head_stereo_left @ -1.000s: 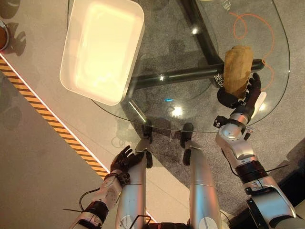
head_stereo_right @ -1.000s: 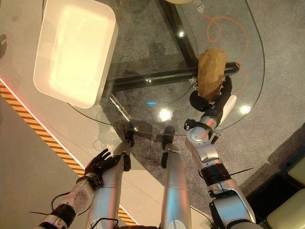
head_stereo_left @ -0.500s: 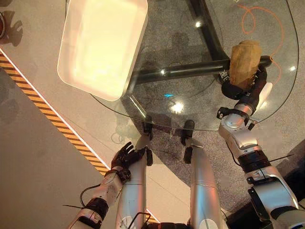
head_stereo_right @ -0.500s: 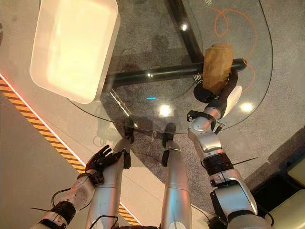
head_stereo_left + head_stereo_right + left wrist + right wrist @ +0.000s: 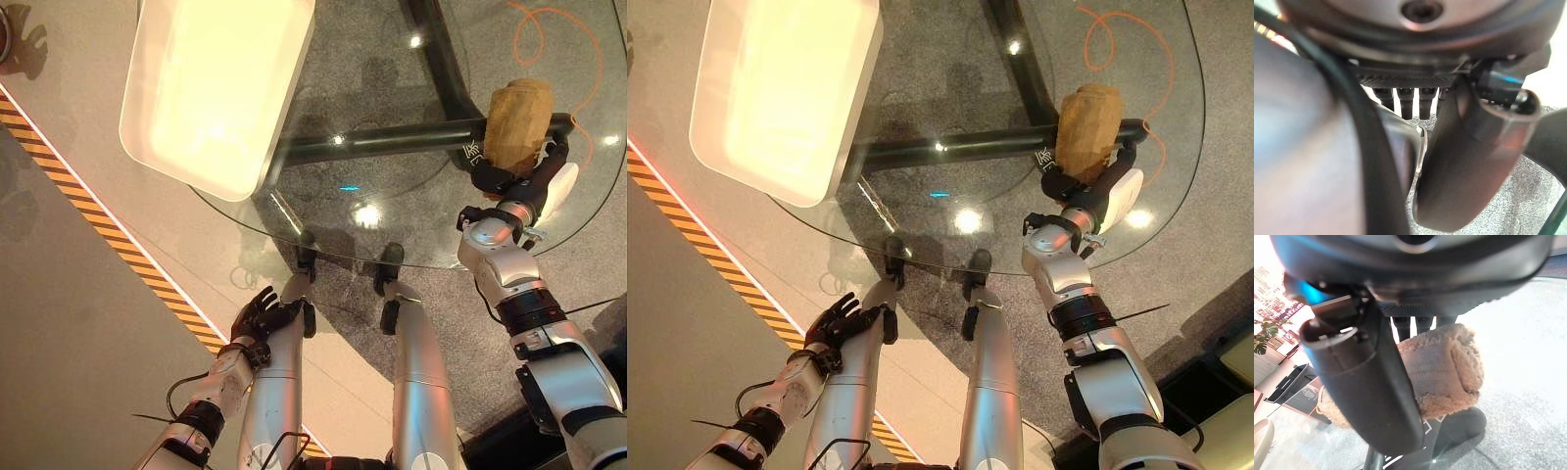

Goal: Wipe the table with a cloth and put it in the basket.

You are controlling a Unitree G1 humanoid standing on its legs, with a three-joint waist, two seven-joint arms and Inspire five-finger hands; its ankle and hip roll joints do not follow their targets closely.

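Where the round glass bench (image 5: 294, 211) reaches its right side, the tan fleecy cloth (image 5: 516, 122) lies bunched into a thick roll on the glass, with the right hand (image 5: 524, 181) just on its near side. The dark fingers (image 5: 487, 176) of that hand curl round the near end of the cloth, and the black thumb sits to the left of it, but the hand is still open round the roll. In the right wrist view the cloth (image 5: 1442, 369) shows past the thumb (image 5: 1369, 387), pressed against the hand, its folded edge facing outward.

Through the glass a black bar (image 5: 382, 142) of the bench's frame runs left to right beneath the cloth, and an orange cable (image 5: 537, 24) loops on the floor at the far right.

The white rectangular basket (image 5: 217, 83) stands on the far left part of the bench, overhanging its edge, well apart from the cloth. A yellow-and-black striped line (image 5: 108, 235) crosses the floor on the left.

The left hand (image 5: 257, 315) hangs low at the near left, below the bench's edge, its fingers loosely spread and holding nothing.
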